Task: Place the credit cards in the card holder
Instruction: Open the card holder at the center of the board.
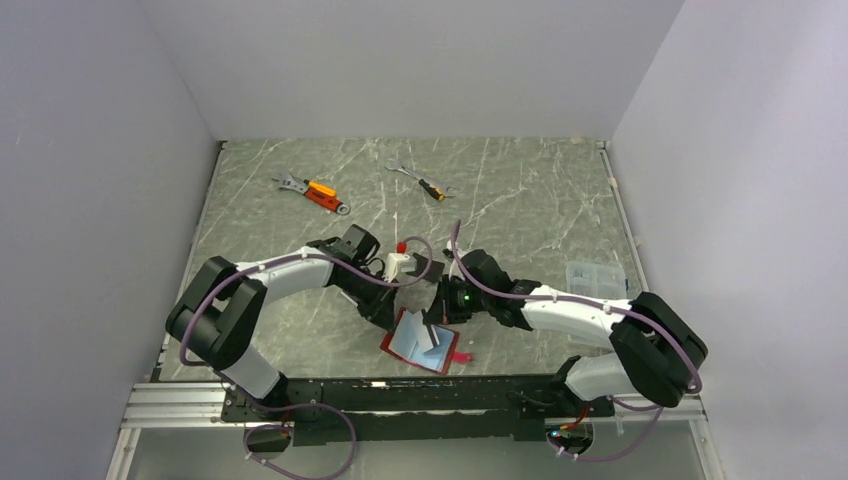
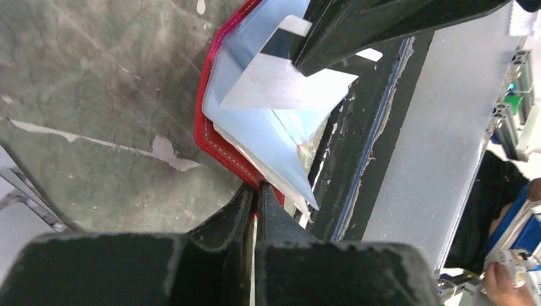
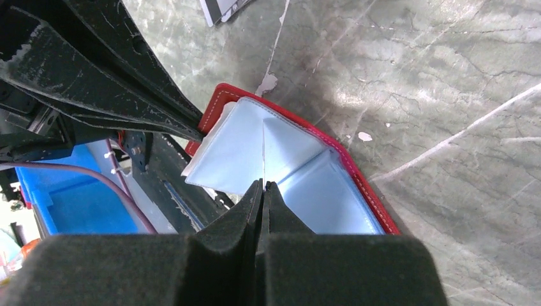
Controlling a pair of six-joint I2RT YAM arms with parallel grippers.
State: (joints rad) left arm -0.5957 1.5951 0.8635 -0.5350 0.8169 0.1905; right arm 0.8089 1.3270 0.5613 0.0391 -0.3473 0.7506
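Observation:
The red card holder (image 1: 410,345) lies open near the table's front edge, its pale blue pockets facing up. My left gripper (image 2: 256,190) is shut on its red rim (image 2: 210,137); in the top view the left gripper (image 1: 393,318) is at the holder's left corner. My right gripper (image 3: 263,186) is shut on a silver-grey credit card (image 2: 281,86), held on edge with its lower edge against the blue pockets (image 3: 293,166). In the top view the right gripper (image 1: 441,322) is over the holder. Another silver card with a dark stripe (image 3: 220,9) lies on the table beyond.
An orange-handled wrench and one with a black-and-yellow handle lie at the back of the table. A clear plastic box (image 1: 593,277) sits at the right. The table's front edge and black rail (image 2: 363,159) are just beside the holder.

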